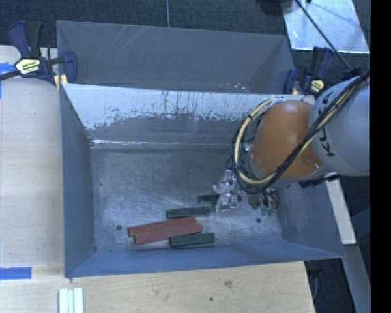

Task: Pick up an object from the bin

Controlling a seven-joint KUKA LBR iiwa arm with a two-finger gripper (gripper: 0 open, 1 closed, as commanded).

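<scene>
Several bars lie in bin [78, 175], none lifted yet: end effector [229, 197], can't tell if open or closed, low just beside upper green bar [189, 211], red-brown bars [164, 230] & lower green bars [192, 240] nearby

I am operating in a robotics lab test cell: a grey metal bin [77, 188] with a cabled industrial arm [352, 149] reaching in.
</scene>
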